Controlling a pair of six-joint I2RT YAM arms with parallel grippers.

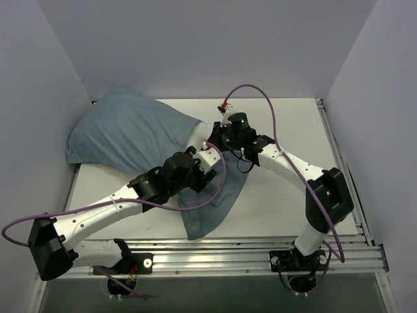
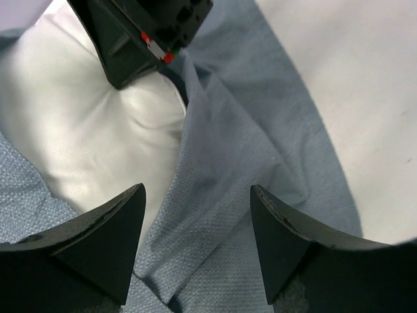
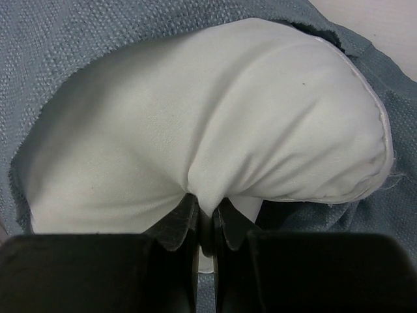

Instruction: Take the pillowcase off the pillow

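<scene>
Two arms meet at the mouth of the pillowcase (image 1: 130,134). From above it runs far-left to centre, with the pillow (image 1: 201,132) peeping out there. At your left wrist, the left gripper (image 2: 195,192) stands released astride a blue fold, with the right gripper (image 2: 140,39) just beyond. At your right wrist, those jaws are clenched on the pillow's white end. You'd likely draw it rightward, away from the cover.

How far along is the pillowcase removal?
Done: one end of the pillow bulges out of the pillowcase mouth. In hand: right hand is shut on that bare end; left hand is open over the loose case flap. Left: most of the pillow sits inside the case, so nearly all the pulling remains.
</scene>
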